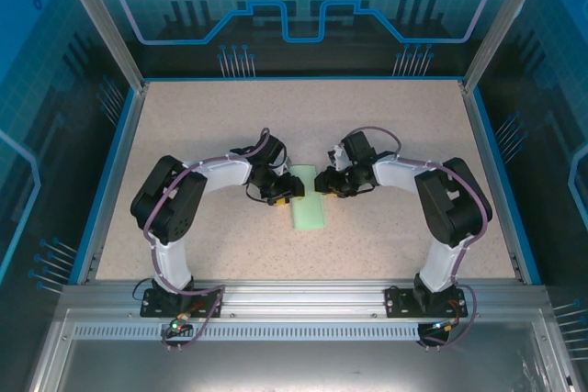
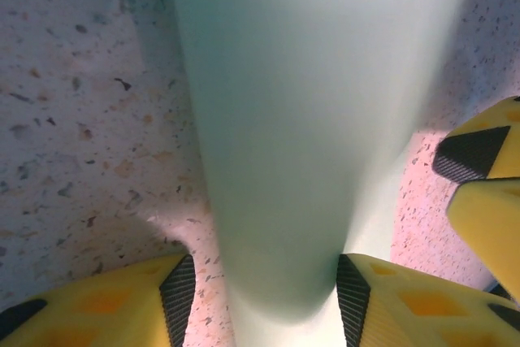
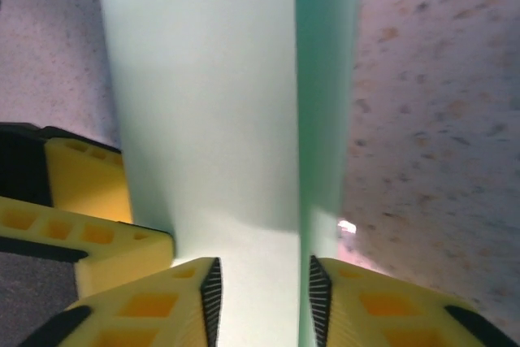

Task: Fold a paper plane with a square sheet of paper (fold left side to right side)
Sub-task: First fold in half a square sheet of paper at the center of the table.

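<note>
the square sheet of paper [image 1: 308,201] lies near the middle of the table [image 1: 202,126] as a narrow green strip. its long axis runs from the near edge toward the far edge, between the two arms. both grippers work around the middle of its length. the left gripper [image 1: 287,190] comes in from the sheet's left and the right gripper [image 1: 324,181] from its right, tips almost facing across the strip.

in the left wrist view the paper rises as a soft rounded hump between the yellow fingers. the jaws are spread around it, and there is a sliver of bare table between the hump and one black pad [image 2: 183,294]. in the right wrist view the jaws also stand apart, straddling a lit face of the sheet and a darker shaded band beside it. the pads [image 3: 213,294] sit at the paper's sides, not pressed together.

neither arm is clearly nearer, since both reach the middle of the strip. the fold looks unflattened, so the next move probably depends on pressing along the long axis.
</note>
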Controlling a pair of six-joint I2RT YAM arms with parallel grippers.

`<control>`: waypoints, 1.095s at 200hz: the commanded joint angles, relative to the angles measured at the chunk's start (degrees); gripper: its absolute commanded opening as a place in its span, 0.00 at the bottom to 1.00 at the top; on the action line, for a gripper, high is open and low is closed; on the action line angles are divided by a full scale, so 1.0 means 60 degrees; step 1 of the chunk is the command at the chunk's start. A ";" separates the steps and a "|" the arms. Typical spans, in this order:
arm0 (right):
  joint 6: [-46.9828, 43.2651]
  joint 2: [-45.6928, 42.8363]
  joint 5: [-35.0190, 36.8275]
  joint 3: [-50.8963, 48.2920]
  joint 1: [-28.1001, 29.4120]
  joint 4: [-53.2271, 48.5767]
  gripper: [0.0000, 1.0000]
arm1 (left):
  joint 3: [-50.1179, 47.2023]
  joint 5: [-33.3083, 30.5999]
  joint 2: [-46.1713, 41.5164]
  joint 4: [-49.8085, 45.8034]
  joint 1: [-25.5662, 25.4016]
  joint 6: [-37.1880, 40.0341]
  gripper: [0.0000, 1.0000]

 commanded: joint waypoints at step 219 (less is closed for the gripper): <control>-0.0540 -0.2844 0.1426 -0.1378 -0.1467 -0.1089 0.54 | 0.1778 -0.0458 0.1986 -0.2096 -0.0621 0.0482 0.59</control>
